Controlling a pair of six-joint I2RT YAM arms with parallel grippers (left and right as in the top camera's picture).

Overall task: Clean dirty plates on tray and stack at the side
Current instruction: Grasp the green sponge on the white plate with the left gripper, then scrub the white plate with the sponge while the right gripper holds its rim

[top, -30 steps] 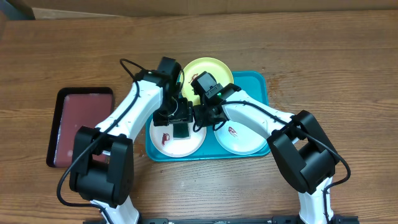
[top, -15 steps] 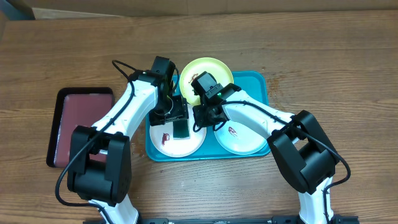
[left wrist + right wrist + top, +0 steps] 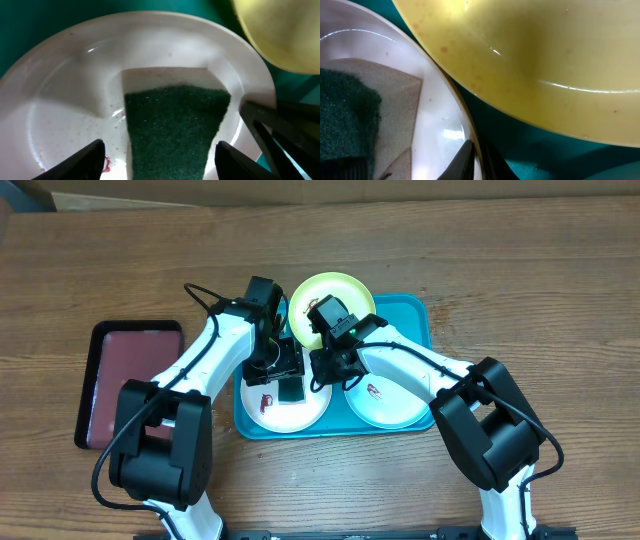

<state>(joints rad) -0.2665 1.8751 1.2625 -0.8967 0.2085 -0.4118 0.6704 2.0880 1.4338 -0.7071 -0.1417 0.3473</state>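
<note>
Pinching white plate (image 3: 437, 107) rim: right end effector (image 3: 474, 159).

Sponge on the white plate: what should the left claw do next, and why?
Probably close the left claw on the green sponge: its fingers stand open on either side, the sponge lies flat on the white plate, and a red smear sits beside it unwiped. The right claw seems to pinch the plate's rim.

Three plates (image 3: 335, 290), two trays (image 3: 415, 310), one sponge (image 3: 175, 130).
</note>
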